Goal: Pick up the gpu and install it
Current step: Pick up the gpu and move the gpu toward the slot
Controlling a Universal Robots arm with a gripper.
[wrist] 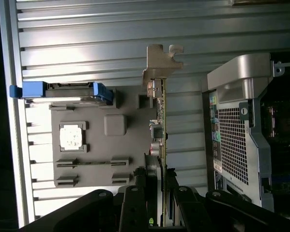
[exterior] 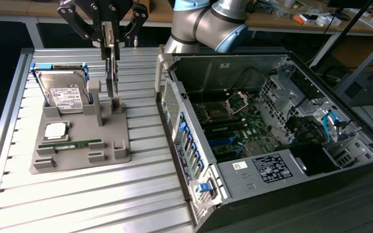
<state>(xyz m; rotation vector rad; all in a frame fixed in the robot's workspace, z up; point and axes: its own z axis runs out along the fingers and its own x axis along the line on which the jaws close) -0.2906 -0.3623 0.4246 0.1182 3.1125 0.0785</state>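
Exterior view: claw [exterior: 112, 39] pointing down, gripping upright gpu [exterior: 111, 73] over grey holder [exterior: 83, 150].

**The gpu [exterior: 112, 73] during pick-up.** The card is standing upright on its long edge, its long side running level, and in the exterior view it is presenting only a thin dark sliver. The gripper [exterior: 110, 42] is clamping its upper edge across both flat faces. In the wrist view the board is showing edge-on as a narrow strip carrying small components. Its silver metal bracket [wrist: 160, 60] is sitting at the end farthest from the fingers. The card is hanging over the grey parts holder [exterior: 76, 145], just beside an upright post. Whether its lower edge is touching the holder cannot be told.
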